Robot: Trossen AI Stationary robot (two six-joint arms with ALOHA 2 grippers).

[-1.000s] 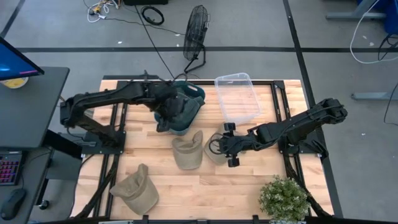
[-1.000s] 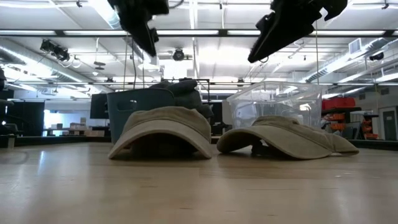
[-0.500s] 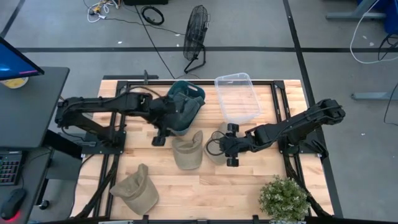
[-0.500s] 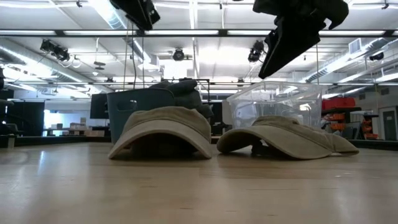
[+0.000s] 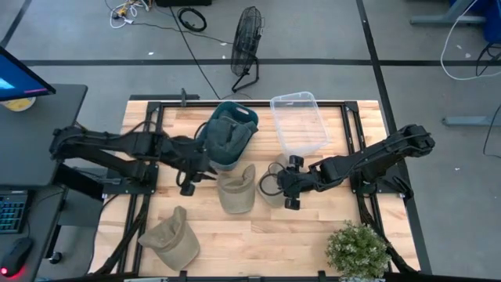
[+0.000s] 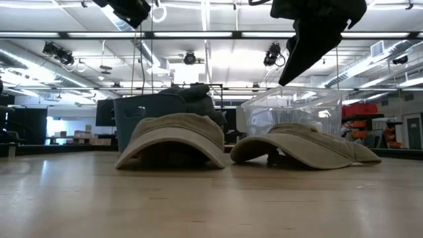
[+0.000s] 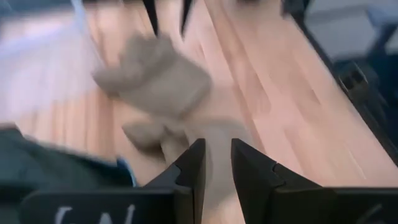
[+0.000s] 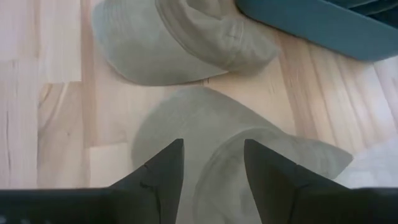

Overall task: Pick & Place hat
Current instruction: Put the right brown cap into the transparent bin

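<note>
**A:** So which hat's next? I count three tan ones on the table (image 5: 313, 227). One's in the middle (image 5: 237, 190), one's under the right gripper (image 5: 291, 182), and one's off in the near-left corner (image 5: 172, 239).

**B:** Right one, I'd guess. That gripper hangs just above it with its fingers (image 8: 155, 171) spread and nothing between them.

**A:** And the left gripper (image 5: 190, 175)?

**B:** Beside the teal bin (image 5: 227, 135), which already has a hat in it. Its fingers (image 7: 194, 168) stand a little apart, empty.

**A:** How's it gonna handle?

**B:** Looks light and floppy, soft cloth. I'd pinch a fold of the crown or the stiffer brim edge, since it'll sag once lifted.
</note>
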